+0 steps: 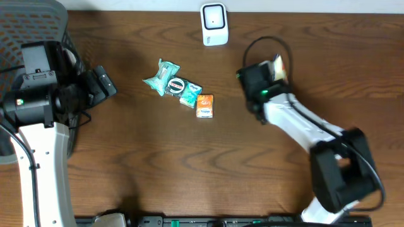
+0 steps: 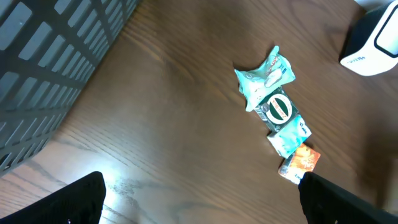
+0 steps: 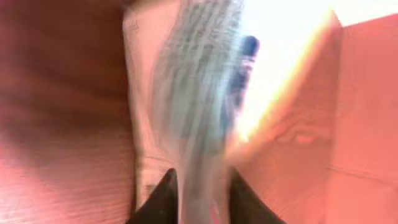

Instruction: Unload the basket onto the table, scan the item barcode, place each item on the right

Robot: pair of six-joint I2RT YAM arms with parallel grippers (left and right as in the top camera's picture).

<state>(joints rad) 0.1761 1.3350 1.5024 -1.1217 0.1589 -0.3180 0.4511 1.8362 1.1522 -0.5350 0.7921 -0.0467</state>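
Observation:
My right gripper [image 1: 273, 77] hovers right of the white barcode scanner [image 1: 214, 24] at the table's back edge. A pale packet [image 1: 278, 65] sticks out of it. In the right wrist view that packet [image 3: 199, 93] is a blurred smear running between the two dark fingertips [image 3: 163, 196]. They flank it closely, and I cannot tell whether they still press on it. My left gripper [image 1: 104, 82] stands open at the left with nothing between its fingers [image 2: 74, 202]. It points toward a row of small snack packets [image 2: 273, 93].
The row on the table runs from a teal wrapper [image 1: 161, 77] through a round-labelled packet [image 1: 177, 84] and a teal pack [image 1: 190, 94] to an orange pack [image 1: 204, 106]. A grey mesh basket [image 1: 31, 25] stands at the far left. The right arm's cable loops near the scanner.

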